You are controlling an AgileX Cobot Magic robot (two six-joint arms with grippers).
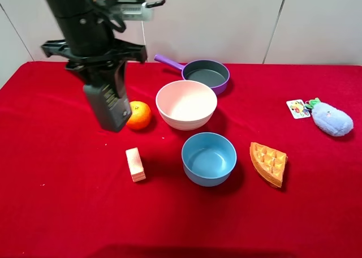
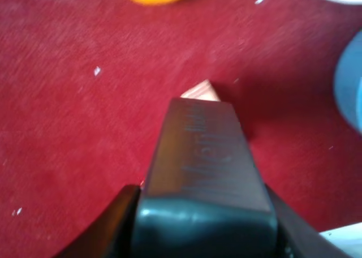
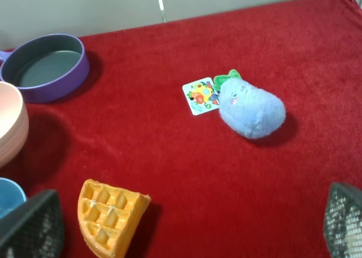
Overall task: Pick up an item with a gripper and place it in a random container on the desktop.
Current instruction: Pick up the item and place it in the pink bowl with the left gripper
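**Left gripper [image 1: 104, 78] holds the dark grey box in the air above the left half of the tabletop [image 1: 56, 207].**

The left gripper is clenched on the upper end of the dark grey box. The box hangs downward, a little tilted, and is lifted off the red cloth. In the high view its lower end is seen just beside the orange [image 1: 139, 115]. In the left wrist view the cream block [image 2: 201, 91] shows just past that end. The pink bowl [image 1: 186, 104] stands near the middle of the tabletop, apart from the box. The purple pan [image 1: 207, 74] is toward the far edge from it and the blue bowl [image 1: 208, 158] toward the front edge. The right gripper [image 3: 186, 229] is released, with its fingers wide apart, above the right half. There the waffle piece [image 3: 110, 213] and the blue plush toy [image 3: 251, 108] lie.
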